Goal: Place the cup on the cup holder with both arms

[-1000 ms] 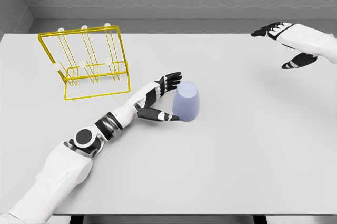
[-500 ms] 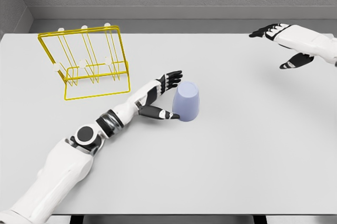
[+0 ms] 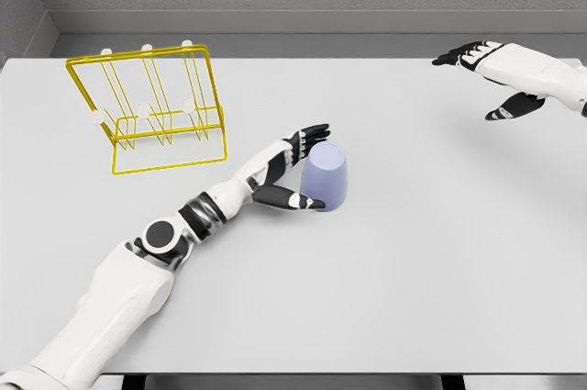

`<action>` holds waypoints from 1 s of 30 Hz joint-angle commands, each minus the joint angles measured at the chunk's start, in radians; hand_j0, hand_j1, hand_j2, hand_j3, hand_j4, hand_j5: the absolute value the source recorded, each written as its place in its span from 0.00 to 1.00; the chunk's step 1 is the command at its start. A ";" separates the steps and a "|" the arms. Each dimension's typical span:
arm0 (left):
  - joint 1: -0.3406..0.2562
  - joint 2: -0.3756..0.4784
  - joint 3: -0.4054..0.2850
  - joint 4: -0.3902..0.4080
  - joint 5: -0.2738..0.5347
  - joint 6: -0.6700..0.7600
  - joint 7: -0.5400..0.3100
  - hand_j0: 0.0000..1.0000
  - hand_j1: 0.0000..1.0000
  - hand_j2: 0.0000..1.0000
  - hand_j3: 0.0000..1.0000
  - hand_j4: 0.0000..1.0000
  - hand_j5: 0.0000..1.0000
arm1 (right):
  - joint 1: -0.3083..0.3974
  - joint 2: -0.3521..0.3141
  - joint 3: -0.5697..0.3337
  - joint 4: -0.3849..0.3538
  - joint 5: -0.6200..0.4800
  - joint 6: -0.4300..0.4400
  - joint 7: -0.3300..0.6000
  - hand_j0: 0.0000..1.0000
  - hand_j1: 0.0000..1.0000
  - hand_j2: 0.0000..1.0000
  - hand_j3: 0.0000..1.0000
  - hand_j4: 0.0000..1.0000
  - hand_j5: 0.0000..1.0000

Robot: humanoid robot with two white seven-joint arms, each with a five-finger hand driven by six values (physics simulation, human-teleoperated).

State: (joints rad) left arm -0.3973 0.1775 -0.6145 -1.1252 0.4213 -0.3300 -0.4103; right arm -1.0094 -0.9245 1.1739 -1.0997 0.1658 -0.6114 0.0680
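A pale lilac cup [image 3: 328,179] stands upside down near the middle of the white table [image 3: 413,252]. My left hand [image 3: 307,168] sits against the cup's left side. Its fingers [image 3: 310,136] are spread by the cup's top and its thumb [image 3: 295,200] lies at the base, but they are not closed around it. The yellow wire cup holder [image 3: 147,110], with white-tipped pegs, stands at the far left of the table, well away from the cup. My right hand [image 3: 479,85] hovers open over the far right corner, far from both.
A grey wall runs along the table's back edge, close behind the holder. The table's front edge is near the bottom of the view.
The left hand has slid a little to the right, closer around the cup's side. The right hand has drifted slightly left. The cup has not visibly moved.
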 commanded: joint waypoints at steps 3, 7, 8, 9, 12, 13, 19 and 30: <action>0.000 -0.004 -0.001 -0.001 0.005 0.000 -0.001 1.00 1.00 1.00 1.00 1.00 1.00 | 0.000 0.000 -0.002 0.000 -0.006 0.000 -0.001 1.00 1.00 1.00 1.00 1.00 1.00; 0.000 -0.015 -0.001 0.010 0.004 -0.001 -0.001 1.00 1.00 1.00 1.00 1.00 1.00 | 0.000 0.000 -0.002 0.000 -0.006 0.000 -0.001 1.00 1.00 1.00 1.00 1.00 1.00; 0.000 -0.018 -0.001 0.012 0.004 -0.001 -0.001 1.00 1.00 1.00 1.00 1.00 1.00 | 0.000 0.000 -0.002 0.000 -0.006 0.000 -0.001 1.00 1.00 1.00 1.00 1.00 1.00; 0.000 -0.018 -0.001 0.012 0.004 -0.001 -0.001 1.00 1.00 1.00 1.00 1.00 1.00 | -0.002 0.000 -0.002 0.000 -0.006 0.000 -0.001 1.00 1.00 1.00 1.00 1.00 1.00; 0.000 -0.019 -0.002 0.012 0.004 -0.001 -0.001 1.00 1.00 1.00 1.00 1.00 1.00 | 0.000 0.000 -0.002 0.000 -0.006 0.000 -0.001 1.00 1.00 1.00 1.00 1.00 1.00; 0.000 -0.019 -0.001 0.012 0.004 -0.001 -0.001 1.00 1.00 1.00 1.00 1.00 1.00 | 0.000 0.000 -0.002 0.001 -0.006 0.000 -0.001 1.00 1.00 1.00 1.00 1.00 1.00; 0.000 -0.024 -0.001 0.012 0.005 -0.001 0.001 0.86 0.86 0.86 0.86 0.86 0.86 | 0.000 0.000 -0.003 0.000 -0.006 0.000 -0.001 1.00 1.00 1.00 1.00 1.00 1.00; 0.000 -0.026 -0.002 0.012 0.005 -0.001 -0.001 0.72 0.72 0.72 0.72 0.72 0.72 | -0.002 0.000 -0.003 0.000 -0.006 0.000 -0.001 1.00 1.00 1.00 1.00 1.00 1.00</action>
State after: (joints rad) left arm -0.3973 0.1527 -0.6166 -1.1132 0.4228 -0.3314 -0.4101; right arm -1.0109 -0.9245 1.1725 -1.0996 0.1658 -0.6114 0.0680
